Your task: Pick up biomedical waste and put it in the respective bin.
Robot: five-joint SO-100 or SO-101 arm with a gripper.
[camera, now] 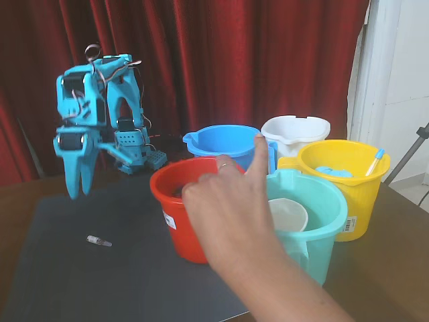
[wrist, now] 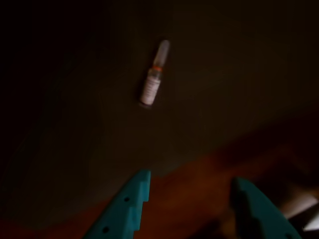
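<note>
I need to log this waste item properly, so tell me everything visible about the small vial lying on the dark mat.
The vial is a tiny clear-whitish cylinder, glass or plastic by its look, with a narrowed neck, an orange band at the shoulder and a pale label on its body. It lies flat on its side on the dark mat, alone; nothing touches it. In the fixed view it rests below the raised gripper and left of the red bucket. The wrist view is dim and slightly blurred.

Behind your setup: red curtain (camera: pixel 234 60) across the back, white wall (camera: pixel 409 80) at right, brown table (camera: pixel 395 268) w/ dark mat (camera: pixel 100 282).
</note>
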